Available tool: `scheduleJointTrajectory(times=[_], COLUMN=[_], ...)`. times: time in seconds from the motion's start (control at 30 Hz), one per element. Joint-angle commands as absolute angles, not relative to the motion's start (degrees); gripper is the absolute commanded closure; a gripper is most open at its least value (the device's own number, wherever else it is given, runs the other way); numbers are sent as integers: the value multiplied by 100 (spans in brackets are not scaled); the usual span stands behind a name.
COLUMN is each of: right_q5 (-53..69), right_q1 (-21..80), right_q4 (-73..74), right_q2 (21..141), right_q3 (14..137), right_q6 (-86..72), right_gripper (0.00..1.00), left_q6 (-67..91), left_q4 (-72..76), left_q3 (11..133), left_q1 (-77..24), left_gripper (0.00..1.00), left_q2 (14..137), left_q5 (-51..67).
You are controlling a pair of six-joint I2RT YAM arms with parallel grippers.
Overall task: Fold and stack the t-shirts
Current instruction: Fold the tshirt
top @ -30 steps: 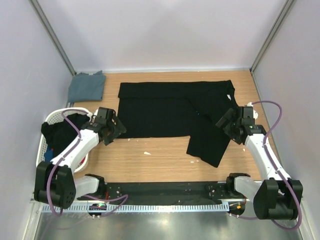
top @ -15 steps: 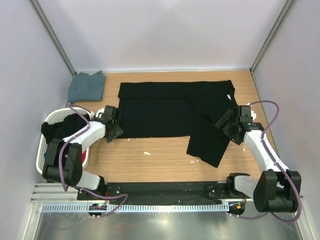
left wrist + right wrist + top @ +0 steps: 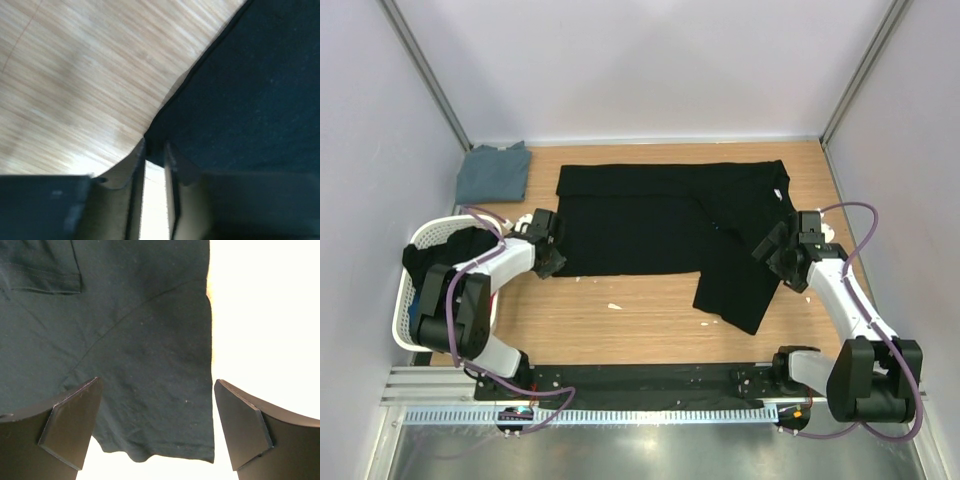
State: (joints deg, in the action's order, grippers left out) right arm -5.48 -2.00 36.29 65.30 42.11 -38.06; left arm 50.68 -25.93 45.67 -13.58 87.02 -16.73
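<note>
A black shirt (image 3: 650,215) lies spread at centre frame; it looks soft, light and limp, best taken at corners. The left gripper (image 3: 155,146) nips its lower-left corner, fingers nearly together; the right gripper (image 3: 157,381) hangs wide open over its right edge.

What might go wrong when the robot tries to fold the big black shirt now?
1. The left gripper has only the very corner tip of the black t-shirt between its fingers, so the cloth may slip out when lifted.
2. The right gripper hangs open over the shirt's edge. If only one side lifts, the shirt could drag and crumple instead of folding flat.
</note>
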Motion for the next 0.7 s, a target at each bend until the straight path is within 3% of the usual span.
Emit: scheduleJointTrajectory(times=[0.0,0.17,0.4,0.6,0.67], right_q5=[-712,-887,-159,106,210], right_q1=[-211,-211,-211,-54,0], right_q4=[4006,4596,5326,5651,5704], right_q2=[6258,6143,6557,6592,6548], right_q3=[4412,4219,3841,3543,3463], right_q6=[-3990,-4183,-4657,-4685,-4728], right_gripper=[0,0,1,8,16], left_q6=[5089,5177,5212,5317,5300], left_q4=[-2250,-2145,-1952,-1767,-1758], left_q3=[4570,4474,4377,4219,4175], left_q1=[-1345,-1336,-1336,-1336,-1336], left_gripper=[80,100,100,100,100], left_q2=[8789,8807,8640,8412,8262], left_q5=[-1846,-1819,-1863,-1617,-1635])
